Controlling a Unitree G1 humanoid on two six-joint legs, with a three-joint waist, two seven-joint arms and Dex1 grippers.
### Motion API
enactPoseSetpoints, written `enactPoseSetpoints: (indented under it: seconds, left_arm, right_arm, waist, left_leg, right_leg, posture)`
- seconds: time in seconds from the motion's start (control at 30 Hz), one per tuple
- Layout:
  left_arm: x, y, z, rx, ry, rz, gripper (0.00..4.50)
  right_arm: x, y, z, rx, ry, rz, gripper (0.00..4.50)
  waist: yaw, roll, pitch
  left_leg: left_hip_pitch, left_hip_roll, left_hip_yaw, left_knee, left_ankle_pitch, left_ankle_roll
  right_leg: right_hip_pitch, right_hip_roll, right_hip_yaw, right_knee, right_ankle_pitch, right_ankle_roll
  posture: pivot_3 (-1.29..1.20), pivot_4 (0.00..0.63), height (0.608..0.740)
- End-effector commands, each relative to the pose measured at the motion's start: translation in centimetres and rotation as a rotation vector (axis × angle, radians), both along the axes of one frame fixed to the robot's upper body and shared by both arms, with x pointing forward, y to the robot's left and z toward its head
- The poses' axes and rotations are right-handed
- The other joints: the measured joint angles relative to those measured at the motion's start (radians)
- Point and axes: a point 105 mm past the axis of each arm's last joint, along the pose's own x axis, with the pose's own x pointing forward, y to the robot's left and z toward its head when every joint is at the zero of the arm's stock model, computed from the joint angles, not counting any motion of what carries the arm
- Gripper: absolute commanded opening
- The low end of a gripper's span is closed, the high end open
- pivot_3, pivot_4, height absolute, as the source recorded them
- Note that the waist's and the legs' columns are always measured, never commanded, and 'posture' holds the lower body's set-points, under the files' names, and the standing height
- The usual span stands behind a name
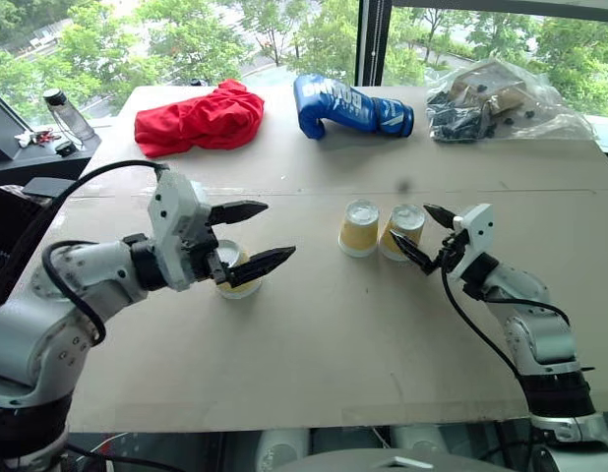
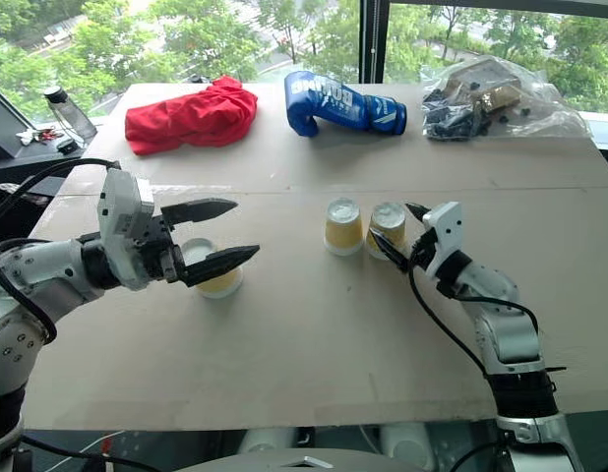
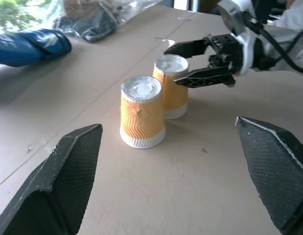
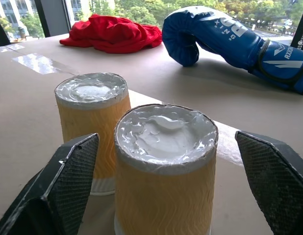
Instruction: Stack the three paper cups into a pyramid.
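Nearest the table's (image 1: 314, 344) front edge, toward its left side, the left gripper (image 1: 253, 236) hangs with its black fingers spread wide above a lone paper cup (image 1: 237, 275), holding nothing. Out in the middle of the table, two more cups (image 1: 359, 228) stand upside down, white bases up, close side by side and perhaps just touching, though it's hard to call, and the right gripper (image 1: 424, 233) has its jaws parted around the right-hand cup (image 1: 402, 232) without pinching it. Along the far edge lie a red cloth (image 1: 198, 118), a blue boxing glove (image 1: 349, 106) and a clear plastic bag (image 1: 501, 100).
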Motion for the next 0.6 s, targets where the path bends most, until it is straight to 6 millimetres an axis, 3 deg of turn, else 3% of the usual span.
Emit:
enactPoseSetpoints:
  seconds: [0.03,0.2,0.3,0.43,0.6]
  left_arm:
    - [0.1,0.4,1.8,-0.11,-0.165,0.22,4.5]
    - [-0.3,3.0,-1.5,-0.154,-0.205,0.6,4.5]
    - [-2.0,4.6,-4.4,-0.116,-0.162,0.772,4.5]
    - [-3.2,4.6,-6.5,-0.09,-0.122,0.818,4.5]
    - [-3.0,5.3,-7.1,-0.078,-0.139,0.861,4.5]
  right_arm:
    - [-1.3,-1.0,2.3,0.005,-0.085,0.049,4.47]
    - [-3.1,-1.5,4.2,0.009,-0.124,0.2,4.47]
    - [-5.3,-1.5,5.5,0.027,-0.151,0.362,4.47]
    - [-7.5,-1.6,5.2,0.004,-0.13,0.488,4.47]
    - [-8.8,-1.8,4.0,-0.029,-0.091,0.554,4.47]
  waist:
    - [0.0,-0.001,0.0]
    - [-0.009,0.0,-0.001]
    - [-0.005,0.0,-0.001]
    - [0.006,-0.001,-0.001]
    - [0.009,-0.002,-0.002]
  left_leg:
    - [0.0,0.0,0.0,0.0,0.0,0.0]
    - [0.004,-0.002,0.001,0.001,0.0,0.0]
    - [0.005,-0.001,-0.001,0.001,0.0,0.0]
    - [0.004,-0.001,-0.004,0.001,0.0,0.001]
    - [0.005,-0.002,-0.003,0.003,0.0,0.001]
  right_leg:
    - [0.0,-0.001,0.0,0.0,0.0,0.0]
    - [0.004,0.0,0.002,0.001,0.0,0.0]
    - [0.004,0.0,0.002,0.001,0.0,0.0]
    - [0.008,-0.001,0.001,-0.002,0.0,0.0]
    - [0.011,-0.002,-0.001,-0.004,0.001,-0.002]
  posture:
    - [0.0,0.15,0.74]
    - [0.0,0.15,0.74]
    - [0.0,0.15,0.74]
    - [0.0,0.15,0.74]
    - [0.0,0.15,0.74]
